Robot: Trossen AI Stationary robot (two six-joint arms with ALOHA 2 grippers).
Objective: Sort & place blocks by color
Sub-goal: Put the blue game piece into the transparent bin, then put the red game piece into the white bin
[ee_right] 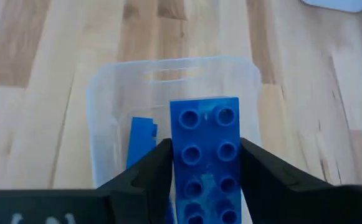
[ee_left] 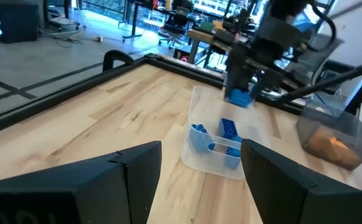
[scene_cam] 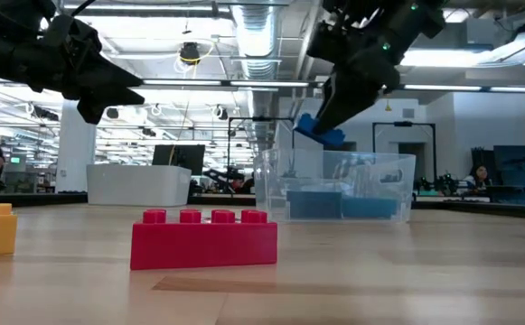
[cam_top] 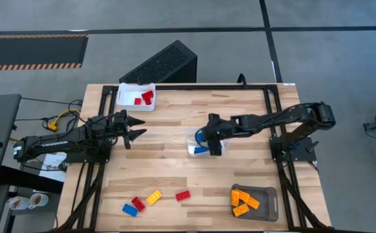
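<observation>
My right gripper (ee_right: 205,148) hovers over the clear container (cam_top: 196,146), shut on a blue block (scene_cam: 320,131). Other blue blocks (ee_left: 228,129) lie inside that container. My left gripper (cam_top: 136,131) is open and waits above the table's left half, touching nothing. Near the table's near edge a blue block (cam_top: 130,209), a red block (cam_top: 138,204), a yellow block (cam_top: 153,197) and another red block (cam_top: 183,195) lie flat on the wood. Red blocks (cam_top: 143,98) sit in the white tray (cam_top: 126,90), and orange blocks (cam_top: 243,200) in the grey tray (cam_top: 269,194). My right gripper pinches the blue block by its two long sides (ee_right: 182,158), one finger (ee_right: 151,167) on each side. The fingers come from above, slanting down, and lie along the block. The block is lifted clear above the clear container's open top, studs facing the wrist camera.
The white tray stands at the far edge, the grey tray at the near right corner. A black perforated box (cam_top: 162,65) lies on the floor beyond the table. Bare wood stretches between the clear container and the loose blocks.
</observation>
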